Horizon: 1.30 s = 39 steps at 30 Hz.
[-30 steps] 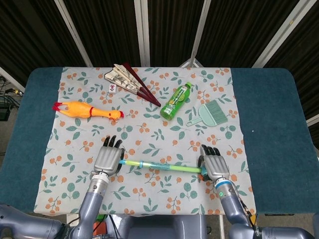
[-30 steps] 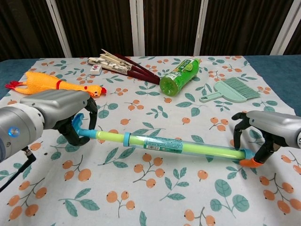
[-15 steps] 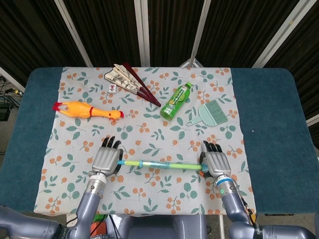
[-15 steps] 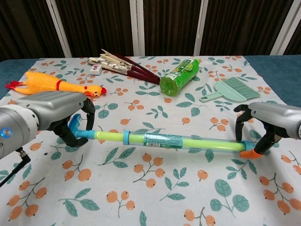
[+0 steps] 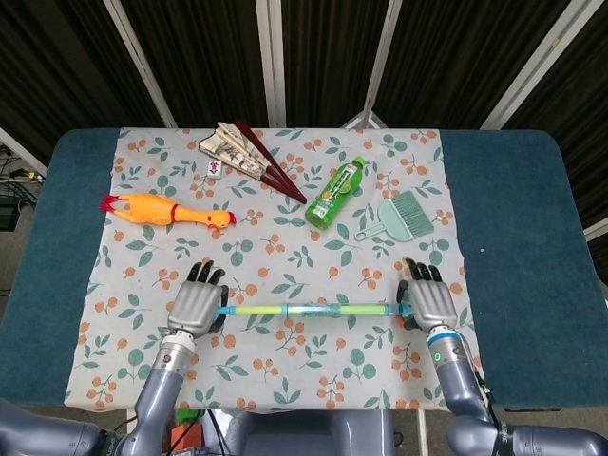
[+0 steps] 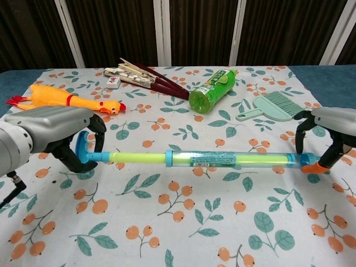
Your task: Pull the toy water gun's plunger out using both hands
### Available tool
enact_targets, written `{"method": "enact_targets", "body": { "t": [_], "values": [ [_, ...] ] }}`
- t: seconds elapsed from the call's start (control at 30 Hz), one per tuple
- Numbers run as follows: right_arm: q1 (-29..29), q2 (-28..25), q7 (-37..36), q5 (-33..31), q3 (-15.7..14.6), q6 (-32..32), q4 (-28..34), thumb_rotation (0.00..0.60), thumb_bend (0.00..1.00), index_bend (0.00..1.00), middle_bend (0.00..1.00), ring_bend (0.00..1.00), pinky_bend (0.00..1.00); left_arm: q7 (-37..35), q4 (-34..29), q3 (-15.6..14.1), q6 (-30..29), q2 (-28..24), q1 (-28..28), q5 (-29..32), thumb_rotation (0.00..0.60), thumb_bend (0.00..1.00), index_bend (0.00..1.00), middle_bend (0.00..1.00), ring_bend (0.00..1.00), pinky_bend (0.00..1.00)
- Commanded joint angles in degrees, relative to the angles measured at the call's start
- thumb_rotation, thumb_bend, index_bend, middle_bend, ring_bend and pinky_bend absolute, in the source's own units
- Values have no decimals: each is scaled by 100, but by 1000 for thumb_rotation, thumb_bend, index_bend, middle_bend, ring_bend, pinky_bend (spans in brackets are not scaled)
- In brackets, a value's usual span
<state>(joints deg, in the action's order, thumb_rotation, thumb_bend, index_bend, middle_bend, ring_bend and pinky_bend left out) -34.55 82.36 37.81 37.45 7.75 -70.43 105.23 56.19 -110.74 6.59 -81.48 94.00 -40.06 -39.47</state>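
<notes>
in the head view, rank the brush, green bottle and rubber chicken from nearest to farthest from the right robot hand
From the right robot hand:
1. Brush, just beyond it, right side.
2. Green bottle, farther back, toward the middle.
3. Rubber chicken, far left side.

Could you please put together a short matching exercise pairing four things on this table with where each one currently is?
Things:
1. rubber chicken
2. green bottle
3. dustpan brush
4. toy water gun

Places:
A. held between the left hand and the right hand
B. lying at the left side of the cloth
C. near the right edge of the cloth, beyond the right hand
D. lying near the middle of the cloth, beside the folded fan

Pairs: 1-B, 2-D, 3-C, 4-A
</notes>
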Motion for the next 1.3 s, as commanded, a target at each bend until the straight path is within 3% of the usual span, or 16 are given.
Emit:
{"method": "enact_targets", "body": {
  "t": [0.03, 0.77, 1.3],
  "values": [
    [7, -83, -5, -41, 22, -8, 4, 600, 332, 617, 39, 0, 0, -59, -42, -28, 37, -110, 32, -15, 600, 477, 599, 157, 0, 61],
    [5, -391, 105, -233, 29, -101, -42, 600, 331, 617, 40, 0, 0, -724, 13, -97, 405, -1113, 263, -108, 600, 477, 606, 157, 0, 62],
    [13, -416, 250, -279, -18, -207, -241, 600, 332, 617, 41, 0, 0, -1180, 361, -262, 744, -1511, 444, -190, 600, 478, 608, 157, 0, 62]
  ]
}}
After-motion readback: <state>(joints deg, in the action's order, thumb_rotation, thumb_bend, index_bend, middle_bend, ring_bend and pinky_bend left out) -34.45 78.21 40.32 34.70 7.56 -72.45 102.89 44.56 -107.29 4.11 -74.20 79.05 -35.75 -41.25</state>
